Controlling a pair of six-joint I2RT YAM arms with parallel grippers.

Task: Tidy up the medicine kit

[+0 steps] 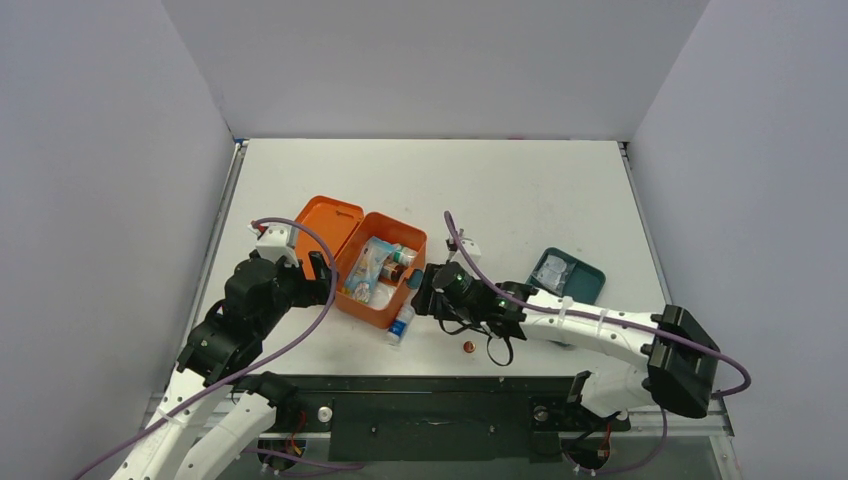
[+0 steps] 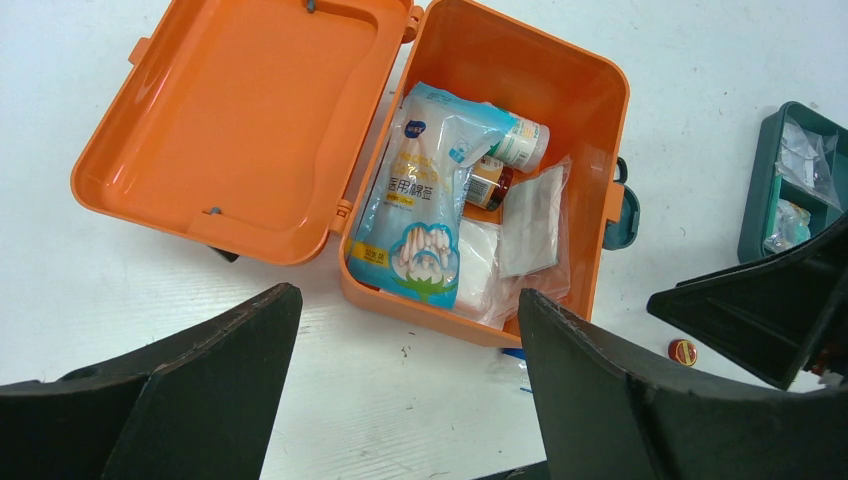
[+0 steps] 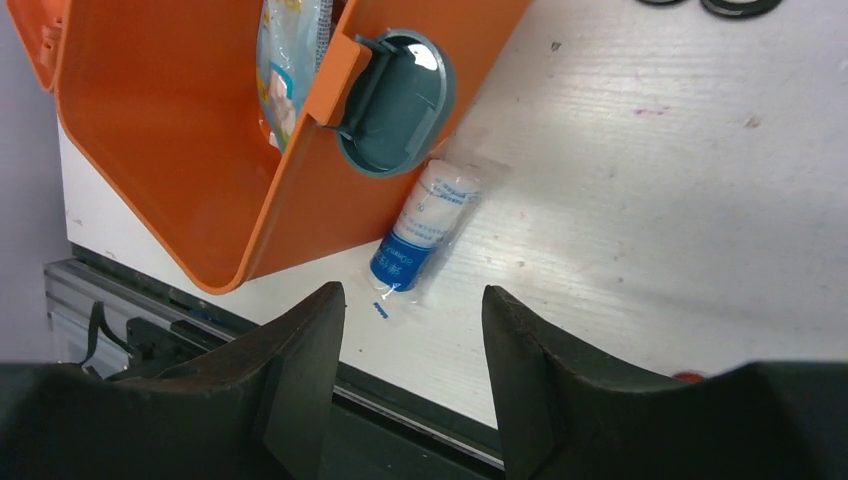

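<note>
Right wrist shows medicine kit [image 3: 180, 150] up-left of right tool [image 3: 412, 297].

Wrapped roll [image 3: 425, 225] just beside medicine kit [image 3: 180, 150] wall, under latch [image 3: 395, 105], bare table [image 3: 650, 180] on its other side.

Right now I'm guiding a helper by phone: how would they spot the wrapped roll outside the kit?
Start at the open orange medicine kit, left of centre on the white table. At its near-right corner, beside the round teal latch, lies a wrapped bandage roll. It is a white cylinder with a blue end in clear film, unlike the tiny red disc nearby.
</note>
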